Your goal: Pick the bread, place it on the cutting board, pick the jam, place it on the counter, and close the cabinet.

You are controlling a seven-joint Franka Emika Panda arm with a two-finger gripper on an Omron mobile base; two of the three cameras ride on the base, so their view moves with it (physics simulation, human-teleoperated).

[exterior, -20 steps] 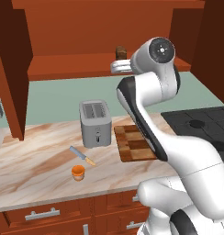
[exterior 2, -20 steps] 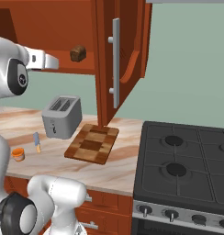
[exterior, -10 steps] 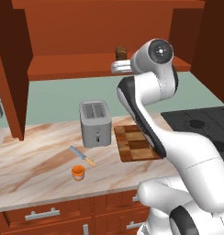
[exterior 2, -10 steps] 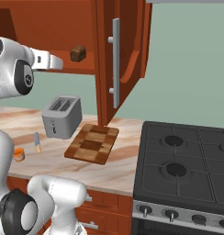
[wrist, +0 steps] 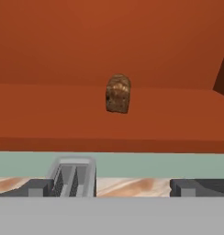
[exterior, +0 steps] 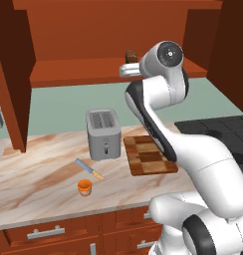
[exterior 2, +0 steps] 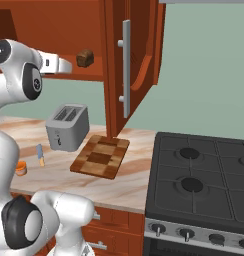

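Brown and crusty, the bread (wrist: 118,93) stands on the shelf of the open cabinet (exterior: 93,37), upright on its base, well back from the shelf's front edge. It is a small rounded loaf and will likely be light, with a firm crust over a soft crumb, so a hard squeeze could dent it. Its rough surface should not slip. The best hold is probably across its two flat sides, low to mid height, not over the rounded top.

The gripper (exterior 2: 69,64) hovers level with the shelf, just short of the loaf and not touching it. Its jaws stand wide apart and hold nothing; in the hand view the loaf sits straight ahead, between the line of the two tips.

On the shelf I see nothing else beside the loaf. The jam (exterior: 84,187) already stands on the counter (exterior: 39,179), near a knife (exterior: 89,169) and in front of the toaster (exterior: 104,133). The toaster's slots look empty. The cutting board (exterior: 149,155) lies bare beside the toaster, ready to receive the loaf. Both cabinet doors hang open.
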